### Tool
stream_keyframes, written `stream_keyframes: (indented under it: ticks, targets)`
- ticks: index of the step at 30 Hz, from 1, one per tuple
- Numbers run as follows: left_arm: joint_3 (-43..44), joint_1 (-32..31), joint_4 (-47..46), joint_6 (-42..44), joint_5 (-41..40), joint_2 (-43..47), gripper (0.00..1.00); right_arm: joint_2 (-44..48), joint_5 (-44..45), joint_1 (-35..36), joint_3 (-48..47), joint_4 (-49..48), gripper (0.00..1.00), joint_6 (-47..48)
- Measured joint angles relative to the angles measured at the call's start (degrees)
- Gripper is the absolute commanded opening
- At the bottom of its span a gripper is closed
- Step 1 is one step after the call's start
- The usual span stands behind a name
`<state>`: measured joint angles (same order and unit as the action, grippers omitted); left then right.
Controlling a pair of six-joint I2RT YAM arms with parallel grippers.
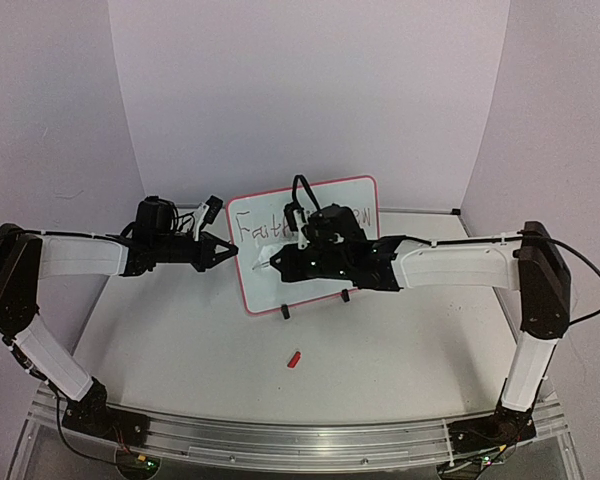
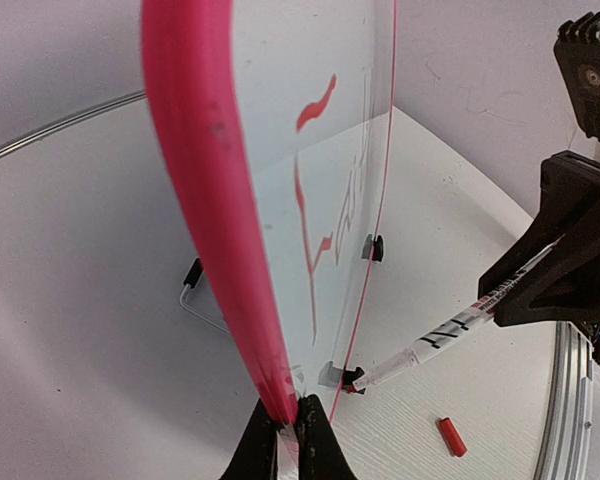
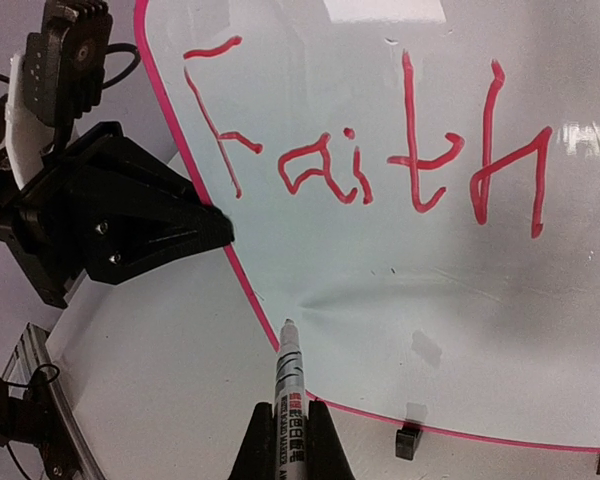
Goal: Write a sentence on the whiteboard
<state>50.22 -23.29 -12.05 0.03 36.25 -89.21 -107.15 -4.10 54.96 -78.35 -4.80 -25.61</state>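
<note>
While left gripper clamps whiteboard edge, right gripper grips marker (tip near that edge).

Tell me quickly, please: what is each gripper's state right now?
The left gripper: closed, clamping the whiteboard by its pink rim.
The right gripper: closed, holding a marker pen.

The whiteboard is glossy and smooth, its pink rim shiny plastic; the table looks matt, the marker smooth white plastic
</note>
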Motion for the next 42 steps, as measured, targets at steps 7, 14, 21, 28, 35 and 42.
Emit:
stream_keyframes:
  ticks: [7, 14, 21, 28, 35, 42]
  targets:
    - [0.0, 0.0, 0.0, 0.0, 0.0, 0.0, 0.0, -1.0, 1.7, 0.0, -0.1, -0.4, 0.0, 0.0]
    - [0.0, 0.0, 0.0, 0.0, 0.0, 0.0, 0.0, -2.2, 2.4, 0.0, -1.2, -0.3, 0.0, 0.1]
    - [0.0, 0.0, 0.0, 0.0, 0.0, 0.0, 0.0, -3.5, 2.2, 0.5, -2.6, -0.4, 0.0, 0.3]
    - [0.0, 0.0, 0.0, 0.0, -0.1, 0.0, 0.0, -3.5, 2.2, 0.5, -2.6, -0.3, 0.0, 0.3]
    - [0.0, 0.0, 0.0, 0.0, -0.1, 0.0, 0.0, -3.5, 2.3, 0.5, -2.5, -0.1, 0.0, 0.5]
    - [0.0, 0.0, 0.0, 0.0, -0.1, 0.0, 0.0, -3.9, 2.3, 0.5, -2.5, 1.5, 0.0, 0.7]
